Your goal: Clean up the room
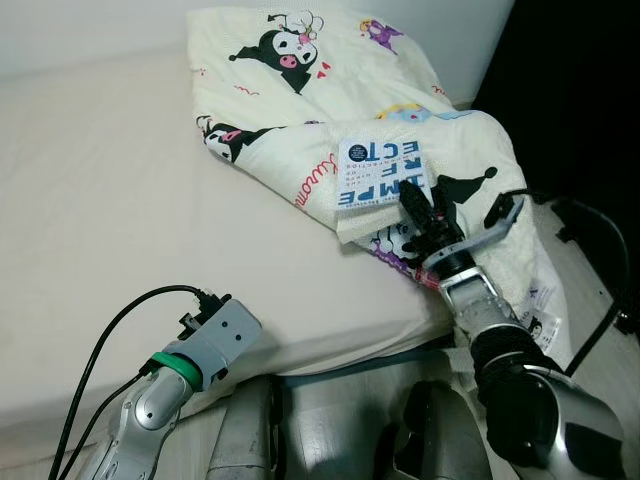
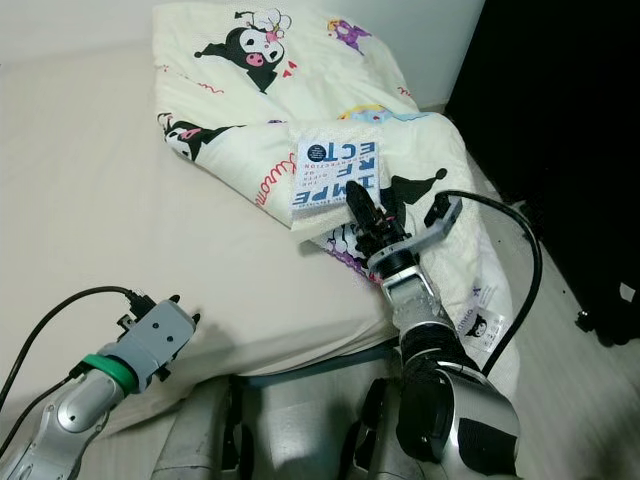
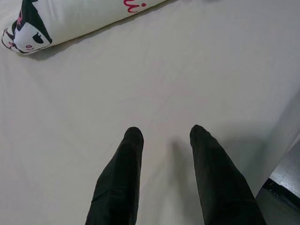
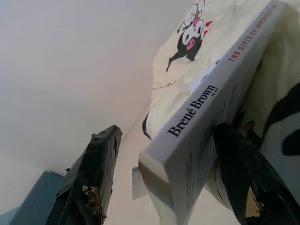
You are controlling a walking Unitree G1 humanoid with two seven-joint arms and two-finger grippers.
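right wrist view: right hand (image 4: 164, 173) fingers spread around book (image 4: 211, 112); left hand (image 3: 161, 136) released above bed (image 3: 187, 70).

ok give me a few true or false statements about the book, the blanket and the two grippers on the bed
1. The book lies on the cartoon-print blanket. True.
2. The right gripper is at the book's edge, one finger under it. True.
3. The left gripper holds a corner of the blanket. False: it is open over the bare bed sheet, holding nothing.
4. The book lies open. False: it is closed.
5. The blanket covers the whole bed. False: it is bunched up on the robot's right side.
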